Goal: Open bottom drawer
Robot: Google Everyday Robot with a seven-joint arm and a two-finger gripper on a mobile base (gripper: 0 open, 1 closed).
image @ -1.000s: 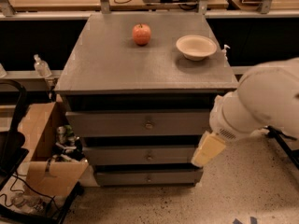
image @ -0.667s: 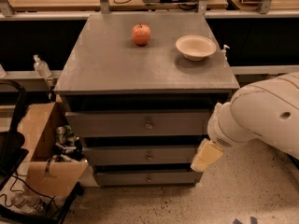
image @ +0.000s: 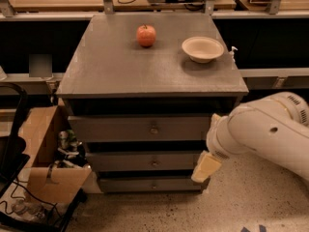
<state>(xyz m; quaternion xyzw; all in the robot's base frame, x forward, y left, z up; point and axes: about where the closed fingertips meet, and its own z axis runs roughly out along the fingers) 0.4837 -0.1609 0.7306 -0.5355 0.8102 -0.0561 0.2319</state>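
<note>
Progress is slight, judging by how things lie: the bottom drawer (image: 140, 184), lowest of the three fronts in the grey table (image: 120, 71), is shut, its face roughly in line with the middle drawer (image: 130, 162) and the top drawer (image: 120, 128) above it. Its small round knob (image: 154, 183) sits at the middle of the front, with nothing on it.

The end effector (image: 206, 167), a pale tan piece at the tip of the white arm (image: 265, 134), hangs at the table's front right corner. It lies across the right end of the middle drawer and just above the right end of the bottom drawer. Whether it touches either front cannot be made out, but it is fully open. It grips nothing that shows. It is well to the right of the knob and a little higher.

Nearly all of the task seems to be left. The end effector must come down and across to the knob at the table's lower centre, take hold, then draw the front outward.

On the table top stand an apple (image: 146, 35) and a bowl (image: 203, 49), both toward the back. A cardboard box (image: 46, 149) sits on the floor against the table's left side, clear of the drawer's likely path.
</note>
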